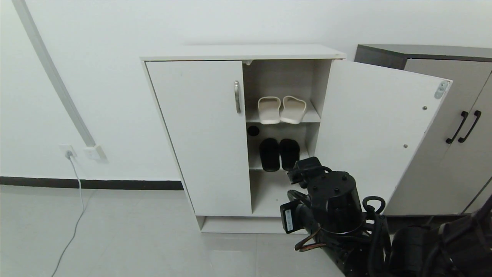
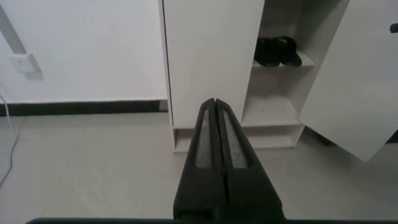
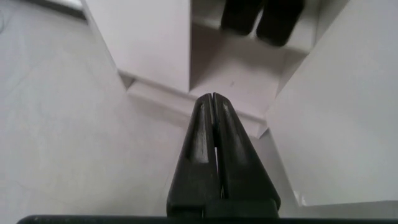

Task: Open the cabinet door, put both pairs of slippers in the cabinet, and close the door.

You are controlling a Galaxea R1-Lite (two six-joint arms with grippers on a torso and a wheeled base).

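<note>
The white cabinet (image 1: 246,52) has its right door (image 1: 376,127) swung open and its left door (image 1: 200,134) closed. A white pair of slippers (image 1: 281,109) lies on the upper shelf. A black pair of slippers (image 1: 279,154) lies on the shelf below, with the bottom shelf (image 3: 239,78) bare. My right gripper (image 3: 214,96) is shut and empty, low before the open compartment, beside the open door (image 3: 342,124). My left gripper (image 2: 214,102) is shut and empty, farther back over the floor, facing the closed door (image 2: 211,56) and the black slippers (image 2: 278,51).
A grey cabinet (image 1: 453,127) with black handles stands right behind the open door. On the left wall a plug and cable (image 1: 69,154) run down to the tiled floor (image 1: 115,238). A metal handle (image 1: 237,97) sits on the closed door.
</note>
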